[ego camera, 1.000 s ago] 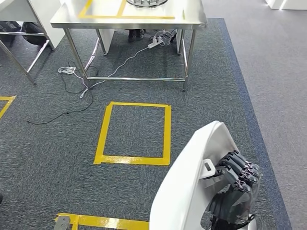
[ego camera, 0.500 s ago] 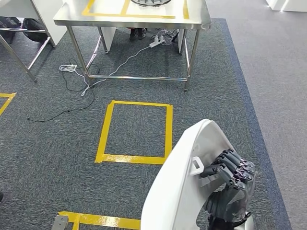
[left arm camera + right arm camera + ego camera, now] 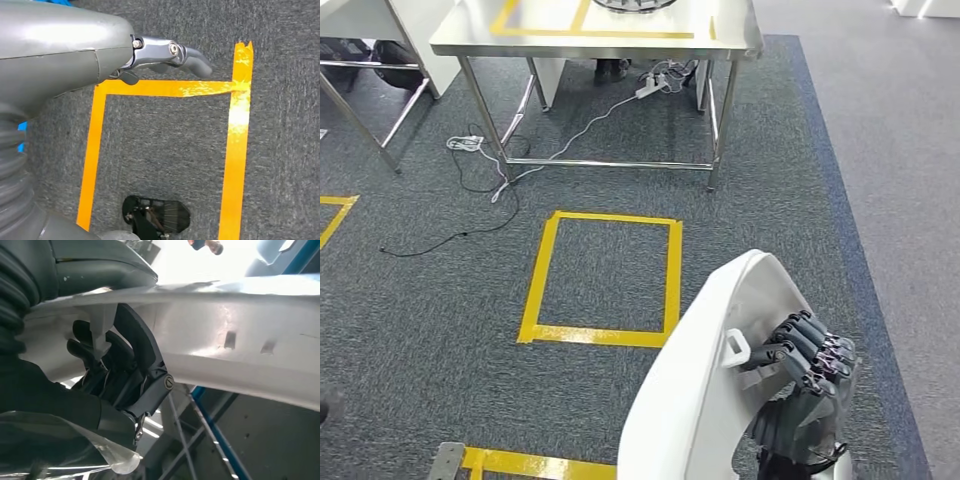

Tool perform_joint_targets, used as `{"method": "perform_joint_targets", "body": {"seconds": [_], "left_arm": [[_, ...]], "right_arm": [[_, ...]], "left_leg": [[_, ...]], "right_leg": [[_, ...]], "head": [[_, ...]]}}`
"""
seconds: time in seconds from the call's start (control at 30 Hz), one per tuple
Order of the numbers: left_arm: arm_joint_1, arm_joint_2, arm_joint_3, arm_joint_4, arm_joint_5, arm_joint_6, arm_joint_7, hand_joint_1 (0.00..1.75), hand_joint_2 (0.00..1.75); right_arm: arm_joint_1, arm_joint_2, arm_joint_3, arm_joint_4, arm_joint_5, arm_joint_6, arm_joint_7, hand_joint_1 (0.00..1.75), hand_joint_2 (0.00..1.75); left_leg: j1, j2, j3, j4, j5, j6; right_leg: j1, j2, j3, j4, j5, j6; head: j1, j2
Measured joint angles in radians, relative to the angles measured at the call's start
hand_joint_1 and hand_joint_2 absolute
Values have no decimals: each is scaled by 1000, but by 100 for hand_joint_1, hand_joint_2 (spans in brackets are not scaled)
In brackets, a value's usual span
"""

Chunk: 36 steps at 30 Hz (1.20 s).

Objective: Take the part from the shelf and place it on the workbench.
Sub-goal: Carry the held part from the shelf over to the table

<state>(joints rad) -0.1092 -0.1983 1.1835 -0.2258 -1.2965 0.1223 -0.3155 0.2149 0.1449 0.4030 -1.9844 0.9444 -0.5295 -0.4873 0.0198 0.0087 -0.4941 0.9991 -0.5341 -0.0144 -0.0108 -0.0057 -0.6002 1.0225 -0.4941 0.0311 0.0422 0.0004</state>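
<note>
- The part (image 3: 697, 390) is a large white moulded shell, smooth and glossy, curved like a hood with a rounded upper end and a thin raised edge.
- A small white tab with a slot stands out from its inner face, next to the fingers.
- In the right wrist view the part (image 3: 241, 355) shows as a long pale band with two small rectangular recesses along it.
- The right hand (image 3: 799, 385) holds the part from the inside, dark fingers (image 3: 803, 345) curled over its edge; the part sits low at the robot's right, above the grey carpet.
- The left hand (image 3: 75, 55) hangs over the carpet, a finger (image 3: 181, 52) stretched out straight with nothing in it; whether the whole hand is spread or curled I cannot tell.
- The steel workbench (image 3: 731, 40) stands ahead, well apart from the part, with yellow tape on its top.
- A yellow tape square (image 3: 603, 280) marks the carpet between the workbench and the part.
- White and black cables (image 3: 478, 160) lie near the workbench legs.
</note>
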Motion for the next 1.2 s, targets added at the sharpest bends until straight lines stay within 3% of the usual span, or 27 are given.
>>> {"method": "perform_joint_targets", "body": {"seconds": [0.03,0.1,0.17,0.23,0.3,0.33,0.37,0.43,0.47,0.5,0.57,0.6,0.67,0.7,0.77,0.8,0.83,0.87,0.9,0.97,1.0,1.1,1.17,1.2], "left_arm": [[0,0,0,0,0,0,0,0,175],[-2,0,0,0,0,1,0,0,175],[-3,0,0,0,0,1,-1,0,175],[-1,0,0,0,0,1,-1,0,175],[2,0,0,0,0,1,-1,0,175],[3,0,0,0,0,1,-1,0,175],[3,0,1,0,0,1,-1,0,175],[7,3,0,0,0,1,-1,0,175],[9,4,0,0,0,1,0,0,175],[10,4,0,0,0,2,0,0,175],[8,4,1,0,0,2,-1,0,175],[6,4,1,0,0,2,-2,0,175],[4,3,1,0,0,2,-2,0,175],[4,2,1,0,0,2,-2,0,175],[4,0,1,0,-1,2,-2,0,175],[5,-1,1,0,-2,2,-2,0,175],[6,-1,1,0,-2,2,-2,0,175],[6,-1,1,0,-2,2,-2,0,175],[7,-2,1,0,-2,2,-2,0,175],[7,-2,1,0,-2,2,-1,0,175],[7,-2,1,0,-2,2,0,0,175],[1,-2,0,0,-4,2,1,0,175],[-3,-3,-1,0,-9,2,1,0,175],[-4,-3,-2,0,-11,1,2,0,175]], "right_arm": [[1,0,0,0,-1,0,-1,175,175],[3,-1,0,0,-2,0,-2,175,175],[2,-1,0,0,-3,0,-4,175,175],[2,-1,0,0,-3,0,-4,175,175],[2,-1,-1,0,-4,0,-4,175,175],[3,-1,0,0,-4,0,-4,175,175],[3,-1,0,0,-4,0,-4,175,175],[2,-1,-1,1,-4,1,-4,175,175],[2,-1,-1,2,-4,1,-4,175,175],[3,-1,-1,2,-4,1,-4,175,175],[2,-1,0,1,-4,1,-4,175,175],[0,-1,-1,0,-4,0,-4,175,175],[-2,-1,-1,0,-4,0,-4,175,175],[-1,-1,-2,0,-5,1,-4,175,175],[1,-2,-2,0,-7,6,-4,175,175],[1,-2,-3,0,-7,9,-4,175,175],[1,-2,-3,0,-8,12,-4,175,175],[1,-2,-3,0,-9,14,-4,175,175],[2,-2,-3,1,-11,16,-3,175,175],[1,-2,-4,4,-20,26,0,175,175],[1,-2,-5,5,-26,32,1,175,175],[-4,-3,-8,6,-40,61,6,175,175],[-11,-3,-8,11,-45,87,9,175,175],[-17,-3,-7,17,-48,100,12,175,175]], "left_leg": [[0,1,3,3,-1,-7],[2,1,-6,42,1,-15],[2,0,-68,150,-20,-19],[-1,0,-154,270,-74,-19],[-5,0,-202,298,-105,-12],[-9,-1,-205,266,-89,-5],[-15,-1,-199,212,-48,7],[-31,-10,-187,109,60,31],[-36,-13,-182,81,95,38],[-40,-16,-178,67,109,41],[-38,-16,-153,47,98,44],[-34,-18,-136,36,94,48],[-25,-19,-103,22,81,53],[-22,-19,-90,19,70,53],[-18,-19,-64,18,45,50],[-15,-19,-47,18,31,48],[-13,-20,-28,18,16,46],[-11,-21,-7,18,0,43],[-9,-21,10,17,-16,38],[-9,-21,34,12,-40,26],[-10,-20,41,8,-46,20],[-10,-17,31,46,-25,1],[-10,-16,-36,158,-10,-9],[-9,-16,-80,221,-22,-13]], "right_leg": [[0,2,8,-1,0,-12],[-1,4,31,-4,-3,-27],[0,4,55,-8,-17,-39],[5,7,75,-8,-35,-47],[11,14,100,-8,-56,-50],[15,17,117,-8,-68,-50],[18,18,133,-9,-81,-49],[23,22,159,-10,-108,-46],[23,24,166,-15,-119,-43],[23,26,176,-17,-124,-39],[23,25,191,-16,-119,-29],[24,22,187,9,-110,-24],[24,17,126,105,-107,-13],[21,15,78,167,-124,-7],[14,14,-9,239,-192,5],[11,13,-37,239,-217,10],[8,12,-52,213,-218,13],[6,11,-57,166,-186,15],[5,7,-56,115,-113,15],[8,2,-48,42,9,3],[10,2,-42,29,43,-7],[7,8,-13,9,31,-31],[2,6,19,-7,19,-41],[2,5,34,-12,10,-45]], "head": [[-1,0],[-4,0],[-8,0],[-11,0],[-12,0],[-13,0],[-14,0],[-10,0],[-9,0],[-8,0],[-10,0],[-9,0],[-4,0],[-1,0],[1,0],[1,0],[1,0],[2,0],[2,0],[1,0],[0,0],[-4,0],[-7,0],[-8,0]]}}
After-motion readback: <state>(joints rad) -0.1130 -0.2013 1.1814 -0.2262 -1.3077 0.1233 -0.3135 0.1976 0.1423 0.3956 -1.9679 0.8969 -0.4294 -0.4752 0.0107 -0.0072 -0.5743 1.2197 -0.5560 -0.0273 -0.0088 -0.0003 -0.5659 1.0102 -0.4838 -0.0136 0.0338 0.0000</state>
